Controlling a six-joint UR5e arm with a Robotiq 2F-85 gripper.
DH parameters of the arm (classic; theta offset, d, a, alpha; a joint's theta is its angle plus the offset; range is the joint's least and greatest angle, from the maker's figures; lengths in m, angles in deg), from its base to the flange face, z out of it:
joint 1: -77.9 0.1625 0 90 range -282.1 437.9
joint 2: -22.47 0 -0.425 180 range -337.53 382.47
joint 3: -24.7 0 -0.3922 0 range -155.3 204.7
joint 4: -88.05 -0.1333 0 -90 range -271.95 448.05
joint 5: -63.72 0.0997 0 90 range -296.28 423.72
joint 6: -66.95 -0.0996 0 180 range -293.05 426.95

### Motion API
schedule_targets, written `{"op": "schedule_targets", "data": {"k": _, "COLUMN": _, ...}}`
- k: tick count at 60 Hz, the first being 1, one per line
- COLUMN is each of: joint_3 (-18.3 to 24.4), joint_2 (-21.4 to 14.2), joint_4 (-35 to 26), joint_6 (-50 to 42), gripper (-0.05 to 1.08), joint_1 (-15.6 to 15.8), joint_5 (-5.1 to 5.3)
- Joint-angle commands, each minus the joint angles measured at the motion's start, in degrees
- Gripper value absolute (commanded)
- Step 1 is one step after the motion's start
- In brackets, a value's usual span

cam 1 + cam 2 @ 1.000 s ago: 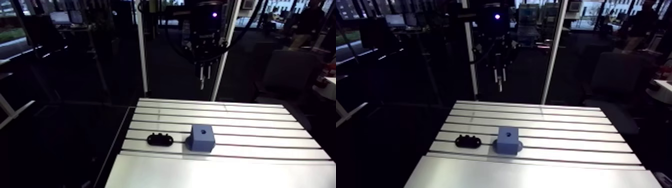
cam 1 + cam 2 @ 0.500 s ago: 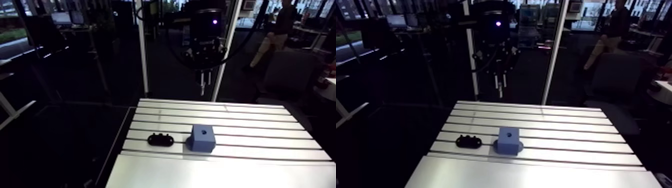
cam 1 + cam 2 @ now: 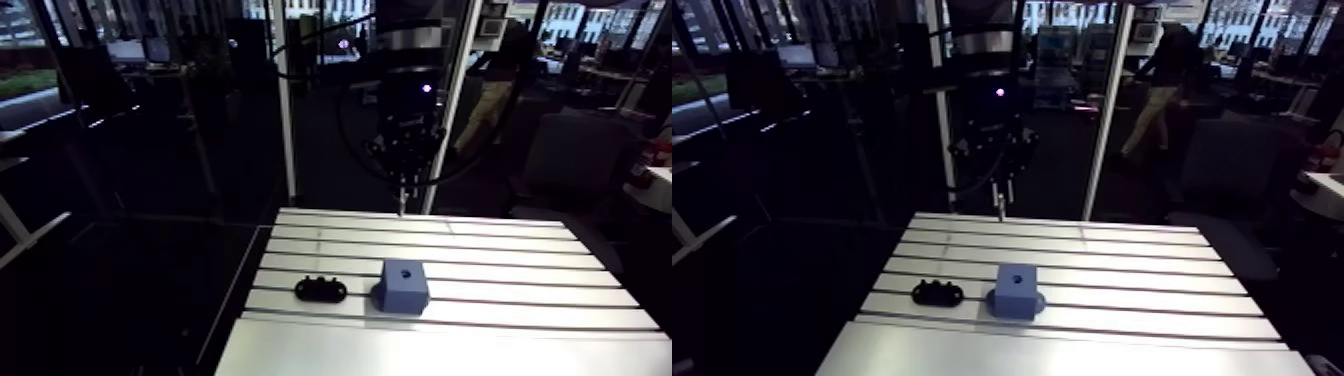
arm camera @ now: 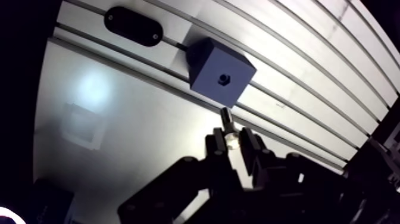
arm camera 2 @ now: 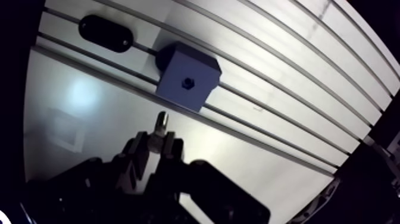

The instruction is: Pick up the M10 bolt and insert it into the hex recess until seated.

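Wrist view is showing the gripper [image 4: 231,138] clenched on the M10 bolt [image 4: 227,121], shank pointing out past the fingertips toward the table [image 4: 119,131]. I am reading the hex recess [image 4: 224,78] as lying ahead of the claw, on top of the blue block [image 4: 208,59]. Bolt axis is looking roughly upright, claw hanging well above. Slotted aluminium underneath; a black oval part [image 4: 133,25] is sitting beside the block, not touching.
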Motion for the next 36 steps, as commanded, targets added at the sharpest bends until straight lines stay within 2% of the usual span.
{"op": "schedule_targets", "data": {"k": 1, "joint_3": -3.2, "joint_2": -0.4, "joint_4": 3.5, "joint_6": 1.8, "gripper": 1.08, "joint_1": -0.2, "joint_5": -0.04}}
{"op": "schedule_targets", "data": {"k": 36, "joint_3": -7.1, "joint_2": -0.8, "joint_4": 7.3, "joint_6": 4.2, "gripper": 1.08, "joint_1": -2.9, "joint_5": 0.05}}
